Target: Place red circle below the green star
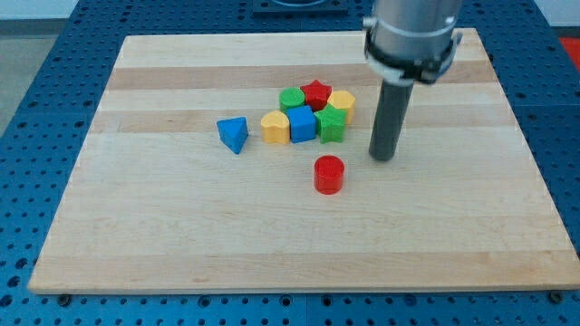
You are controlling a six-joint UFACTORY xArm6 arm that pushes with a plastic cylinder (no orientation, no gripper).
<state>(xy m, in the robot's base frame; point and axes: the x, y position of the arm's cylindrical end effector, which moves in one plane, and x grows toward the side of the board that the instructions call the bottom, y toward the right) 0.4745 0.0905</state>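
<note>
The red circle [329,174] lies on the wooden board, apart from the other blocks. The green star [332,125] sits above it in the view, at the right end of a tight cluster. My tip [383,158] rests on the board to the right of the red circle and slightly above it, with a gap between them. It is below and to the right of the green star and touches no block.
The cluster holds a blue cube [302,124], a yellow block [275,127], a green circle [292,100], a red star [315,92] and a yellow hexagon [342,102]. A blue triangle [233,134] lies alone to the left. The board [181,226] has blue pegboard around it.
</note>
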